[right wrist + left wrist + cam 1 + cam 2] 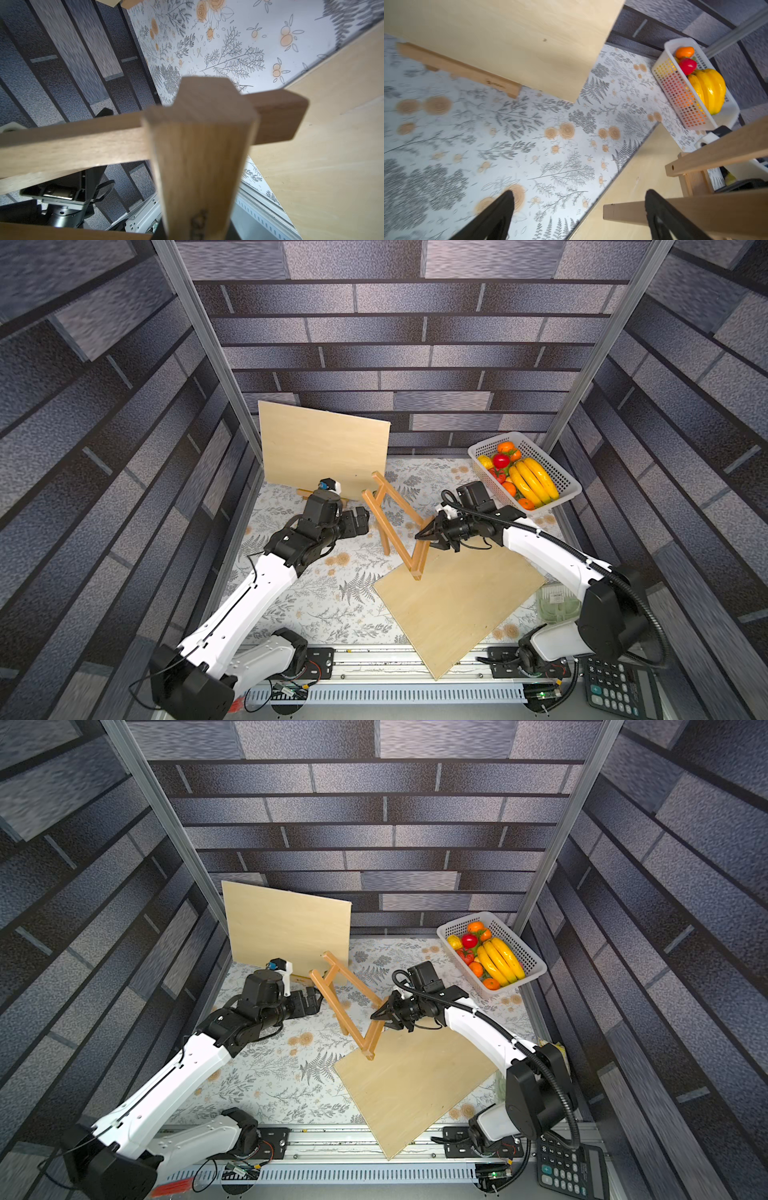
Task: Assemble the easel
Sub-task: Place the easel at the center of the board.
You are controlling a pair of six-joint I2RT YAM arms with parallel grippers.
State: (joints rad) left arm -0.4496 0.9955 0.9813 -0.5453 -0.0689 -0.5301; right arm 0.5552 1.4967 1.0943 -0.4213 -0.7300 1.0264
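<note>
In both top views the wooden easel hangs tilted above the floral table, one end over the flat board. My right gripper is shut on one of its bars. In the right wrist view that bar fills the middle and hides the gripper holding it. My left gripper stands open beside the easel's far end. In the left wrist view the gripper is wide open, with a bar end reaching in by one finger.
An upright board leans at the back left on a wooden ledge. A white basket of toy fruit stands at the back right. A calculator and a clear container lie at the front right.
</note>
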